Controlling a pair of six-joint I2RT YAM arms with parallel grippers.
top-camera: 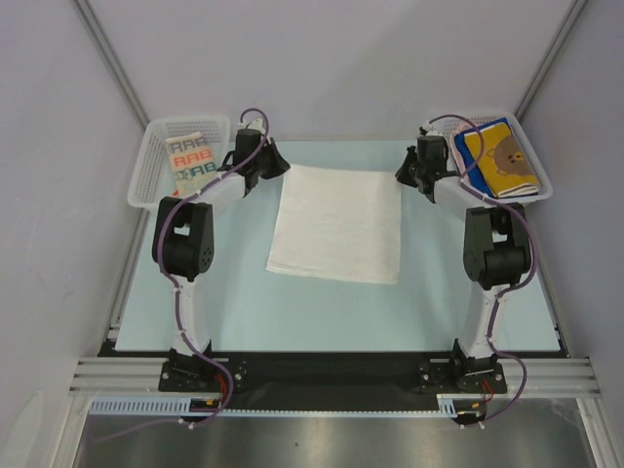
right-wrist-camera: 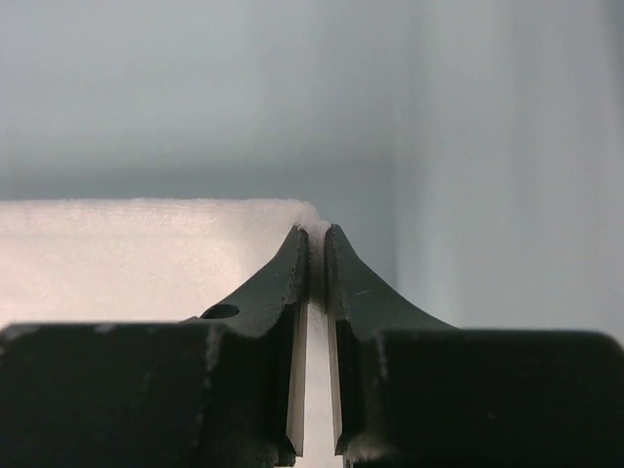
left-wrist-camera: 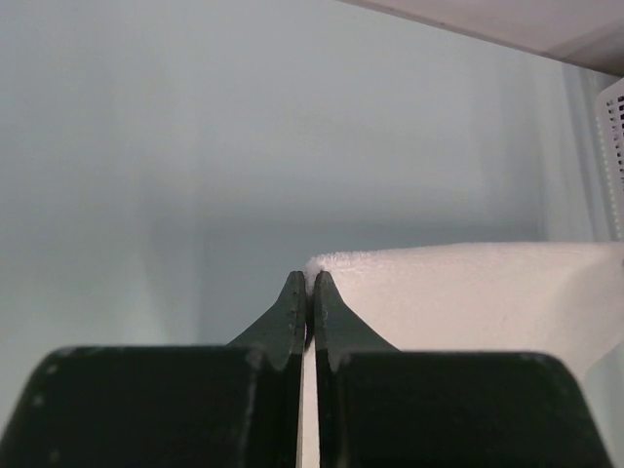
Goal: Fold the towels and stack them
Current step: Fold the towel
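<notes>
Start at your near edge: both arm bases sit bolted to the metal rail, and beyond it the pale blue-green table runs smooth and flat. There's bare surface on both sides of the cloth and a wide strip in front of it, so you've got room there.

The white towel is spread out in the middle of the table, with its far edge held up off the surface. It's plain with a soft nap, roughly square, and sits slightly askew, with its near left corner pulled out a little. Both arms reach past its sides to the far edge.

The left claw is pinched tight on the far left corner, and the cloth stretches off to its right. The right claw is clamped on the far right corner, with the cloth running off to its left. Both sets of fingers are closed, with white fabric between the tips.

Farther back it gets tighter. The left basket sits in the far left corner, just beside the left wrist, and holds the lettered towel, folded. The right basket sits in the far right corner with the bear towel folded on top of a stack. Plain grey walls close in behind and on both sides.
</notes>
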